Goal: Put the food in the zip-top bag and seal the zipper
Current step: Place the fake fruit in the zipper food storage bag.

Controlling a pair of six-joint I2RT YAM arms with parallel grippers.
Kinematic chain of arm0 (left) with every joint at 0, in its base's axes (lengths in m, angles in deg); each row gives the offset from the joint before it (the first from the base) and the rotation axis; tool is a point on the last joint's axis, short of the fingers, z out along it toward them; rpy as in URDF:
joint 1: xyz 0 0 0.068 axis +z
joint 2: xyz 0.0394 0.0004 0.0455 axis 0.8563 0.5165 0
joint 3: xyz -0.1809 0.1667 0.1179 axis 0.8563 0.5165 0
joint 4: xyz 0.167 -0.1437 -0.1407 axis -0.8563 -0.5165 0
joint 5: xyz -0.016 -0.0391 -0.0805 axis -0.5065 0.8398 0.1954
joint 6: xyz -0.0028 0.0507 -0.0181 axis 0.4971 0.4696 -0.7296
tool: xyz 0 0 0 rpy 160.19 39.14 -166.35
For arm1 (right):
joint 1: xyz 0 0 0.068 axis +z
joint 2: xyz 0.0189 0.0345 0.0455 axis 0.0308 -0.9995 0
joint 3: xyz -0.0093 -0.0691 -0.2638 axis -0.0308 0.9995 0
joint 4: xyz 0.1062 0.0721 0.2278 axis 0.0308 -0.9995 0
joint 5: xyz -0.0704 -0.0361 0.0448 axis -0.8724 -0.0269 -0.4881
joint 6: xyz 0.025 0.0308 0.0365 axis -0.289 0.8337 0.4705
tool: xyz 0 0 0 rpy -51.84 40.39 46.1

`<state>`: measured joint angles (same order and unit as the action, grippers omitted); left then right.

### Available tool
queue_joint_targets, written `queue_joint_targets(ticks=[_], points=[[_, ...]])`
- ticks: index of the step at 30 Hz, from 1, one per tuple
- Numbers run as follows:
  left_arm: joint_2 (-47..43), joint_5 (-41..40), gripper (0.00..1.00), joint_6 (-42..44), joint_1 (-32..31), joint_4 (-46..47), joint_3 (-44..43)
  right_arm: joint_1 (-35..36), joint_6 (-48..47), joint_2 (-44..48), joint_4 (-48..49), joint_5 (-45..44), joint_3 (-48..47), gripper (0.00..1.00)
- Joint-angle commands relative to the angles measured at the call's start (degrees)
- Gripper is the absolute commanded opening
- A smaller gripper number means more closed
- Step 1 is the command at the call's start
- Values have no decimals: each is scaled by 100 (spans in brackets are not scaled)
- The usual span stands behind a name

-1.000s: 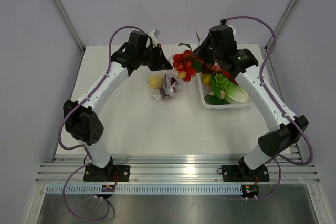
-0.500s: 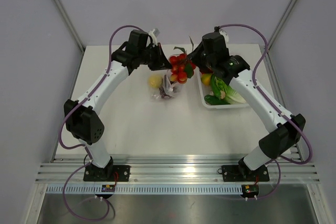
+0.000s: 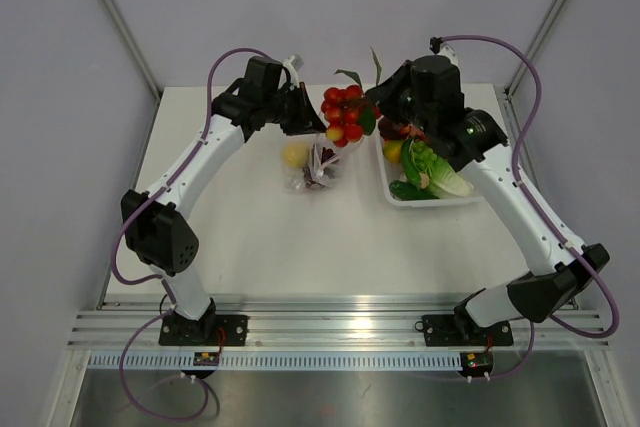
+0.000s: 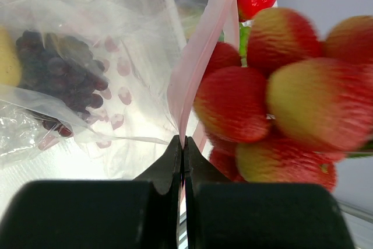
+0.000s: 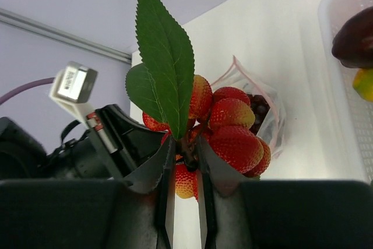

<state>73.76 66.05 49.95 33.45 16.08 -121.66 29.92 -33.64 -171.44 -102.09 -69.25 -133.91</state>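
Top external: the zip-top bag [image 3: 318,169] lay mid-table; greens [image 3: 432,169] lay in the tray [image 3: 440,201], not yet bagged.
Left wrist: the left gripper [image 4: 182,151], fully closed, pinched the zipper [image 4: 201,56]; grapes [image 4: 58,68] were inside.
Right wrist: the right gripper [image 5: 185,154] clamped the red fruit cluster [image 5: 233,135] by its stem above the bag mouth; sealing was not yet done

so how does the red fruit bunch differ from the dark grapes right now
The red fruit bunch hangs in the air, pinched at its stem by the right gripper; the dark grapes lie inside the zip-top bag. The bunch is red with yellow-green patches and carries green leaves; the grapes are dark purple with no leaf showing. Both are clusters of small rounded fruit.
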Motion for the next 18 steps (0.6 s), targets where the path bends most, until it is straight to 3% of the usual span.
queue_joint_targets(ticks=[1,11,18], points=[[17,-21,0,117,5,60,-311,57,-53,271,379,142,-345,0],[34,355,0,-102,49,192,-338,145,26,235,940,-51,313,0],[78,1059,0,-638,225,754,-189,435,-53,823,2127,-411,2194,0]])
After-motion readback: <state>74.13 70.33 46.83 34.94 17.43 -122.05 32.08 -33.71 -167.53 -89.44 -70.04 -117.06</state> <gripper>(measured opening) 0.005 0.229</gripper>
